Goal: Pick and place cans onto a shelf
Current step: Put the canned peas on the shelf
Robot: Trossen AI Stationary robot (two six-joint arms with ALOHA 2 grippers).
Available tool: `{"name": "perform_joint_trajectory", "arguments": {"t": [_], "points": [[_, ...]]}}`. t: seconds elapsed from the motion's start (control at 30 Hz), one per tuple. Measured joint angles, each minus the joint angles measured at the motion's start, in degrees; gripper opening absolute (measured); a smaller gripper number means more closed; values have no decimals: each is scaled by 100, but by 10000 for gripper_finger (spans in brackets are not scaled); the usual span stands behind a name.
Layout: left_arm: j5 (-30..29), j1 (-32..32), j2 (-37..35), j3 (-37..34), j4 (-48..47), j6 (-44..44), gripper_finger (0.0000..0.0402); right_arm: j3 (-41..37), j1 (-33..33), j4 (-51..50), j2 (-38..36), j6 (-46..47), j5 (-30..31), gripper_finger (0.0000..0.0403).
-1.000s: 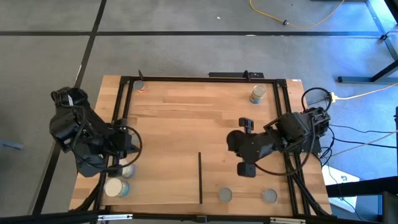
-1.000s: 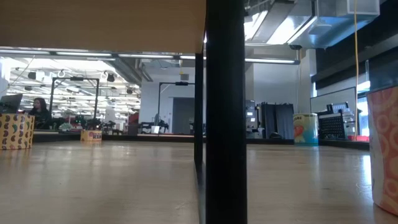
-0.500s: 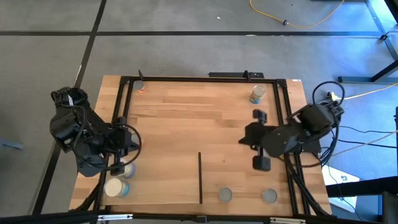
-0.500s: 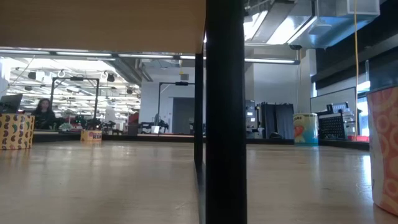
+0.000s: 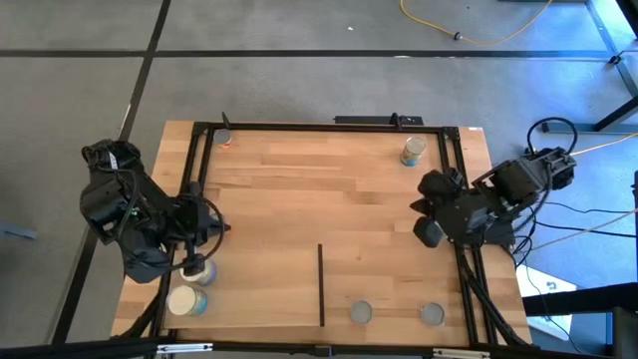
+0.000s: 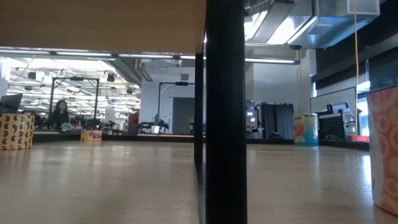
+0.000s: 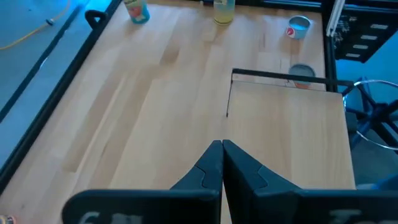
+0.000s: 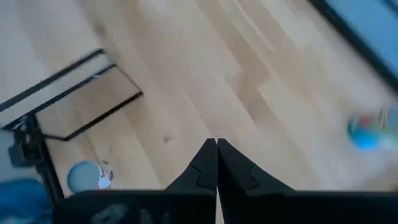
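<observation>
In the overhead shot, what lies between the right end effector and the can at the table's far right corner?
Only bare tabletop planks separate the right end effector from the can; the high view shows that.

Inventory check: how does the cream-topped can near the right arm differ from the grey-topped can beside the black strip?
The cream-topped can has a pale lid, the grey-topped can a metal one. The cream-topped can shows a yellowish label, the grey-topped can an orange-red one. Both stand upright.

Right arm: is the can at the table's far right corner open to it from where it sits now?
Probably yes. The right gripper, shut and empty, sits near the table's right edge, and only bare wood lies between it and the can; the black frame runs alongside.
</observation>
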Motion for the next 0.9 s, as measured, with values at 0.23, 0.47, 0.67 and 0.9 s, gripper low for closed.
{"name": "perform_joint_trajectory", "arguments": {"t": [0.23,0.47,0.67,0.9], "points": [[-483,10,-3,2,-2,42,0,-1327,-225,5,-439,1725,-1007,0],[-880,81,-169,0,-7,67,0,-2333,-562,3,-634,2968,-1952,0],[-912,484,-240,0,-9,259,0,-3016,-817,3,-679,3022,-2891,11],[-571,1108,-249,0,-7,678,0,-3405,-1131,11,-692,2951,-3103,49]]}}
